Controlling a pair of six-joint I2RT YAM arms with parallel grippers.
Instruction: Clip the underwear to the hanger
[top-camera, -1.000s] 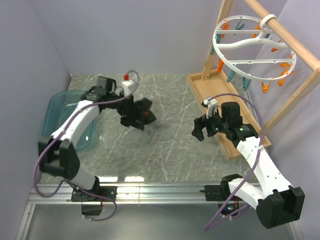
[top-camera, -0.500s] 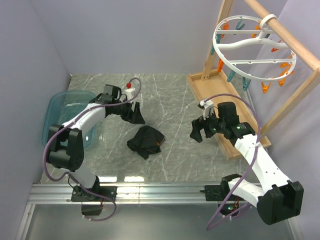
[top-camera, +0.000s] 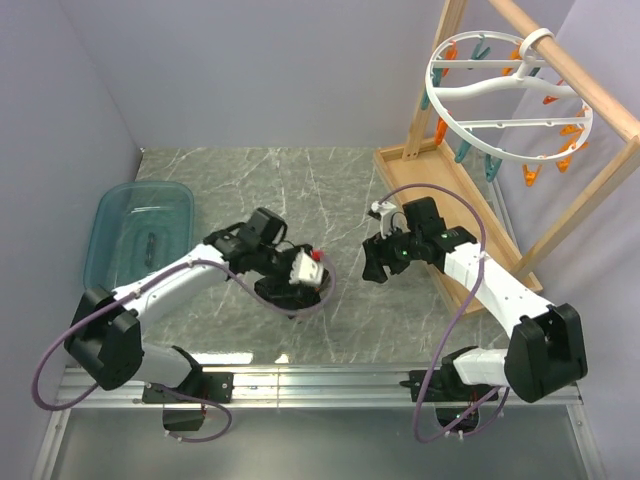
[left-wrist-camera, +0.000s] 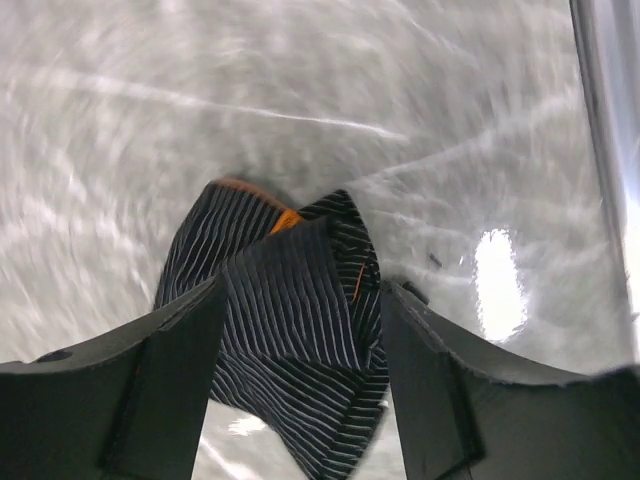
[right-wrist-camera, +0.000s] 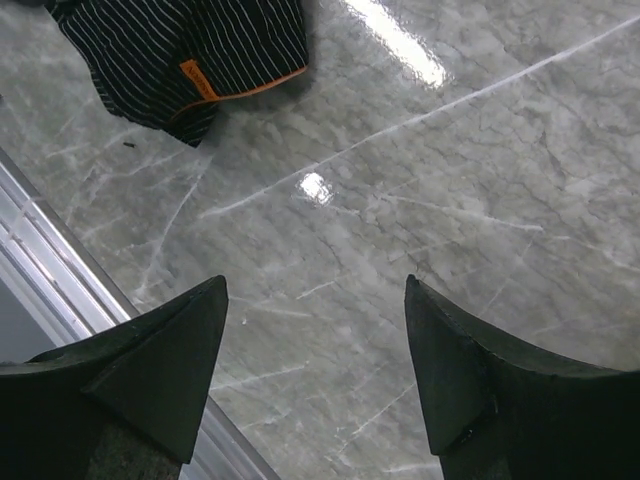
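My left gripper (left-wrist-camera: 300, 300) is spread wide, its fingers straddling the underwear (left-wrist-camera: 285, 340) with nothing pinched yet (whether the pads brush the cloth, I cannot tell). The garment lies crumpled on the marble table (top-camera: 330, 190), right of the blue bin (top-camera: 140, 187) and near it. It looks soft and light, so I expect it to sag and fold rather than slide. I'd bite the orange-trimmed edge, where the doubled layers give a firmer hem. My right gripper (right-wrist-camera: 315, 290), farther right of the bin, is open and empty over bare marble. The hanger (top-camera: 480, 90) hangs on the wooden rack (top-camera: 590, 88), well apart from the bin, far to its right.
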